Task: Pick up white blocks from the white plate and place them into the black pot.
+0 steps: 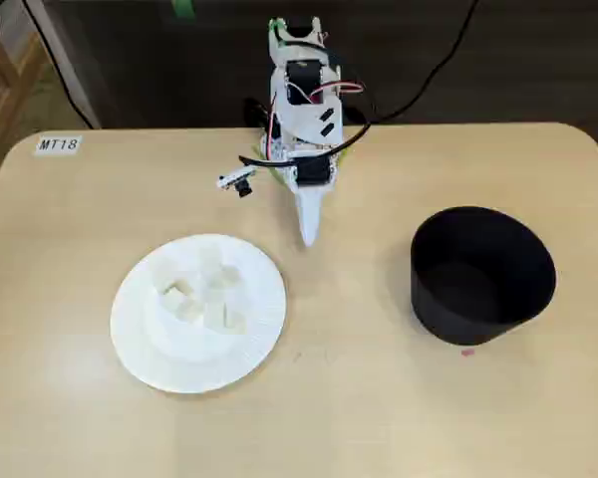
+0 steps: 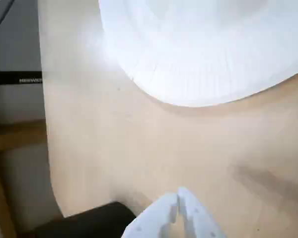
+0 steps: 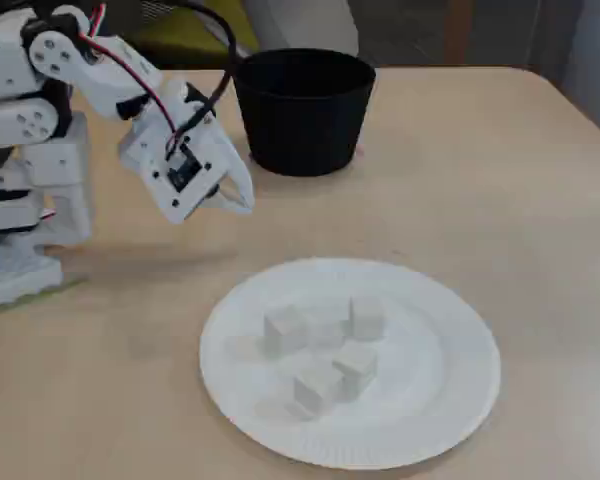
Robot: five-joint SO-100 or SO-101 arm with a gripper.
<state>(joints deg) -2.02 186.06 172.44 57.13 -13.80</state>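
I see the white blocks (image 3: 325,350) all on the white plate (image 3: 450,400); the black pot (image 1: 483,274) looks empty. My gripper (image 3: 242,198), fingers together and empty, hangs between pot and plate, so everything remains.

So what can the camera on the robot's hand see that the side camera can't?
Only the wrist view shows the black bar with white letters beyond the table's edge. Only the fixed view from the side shows the white blocks on the plate, the whole black pot and the arm. Both show the white plate and the closed fingers.
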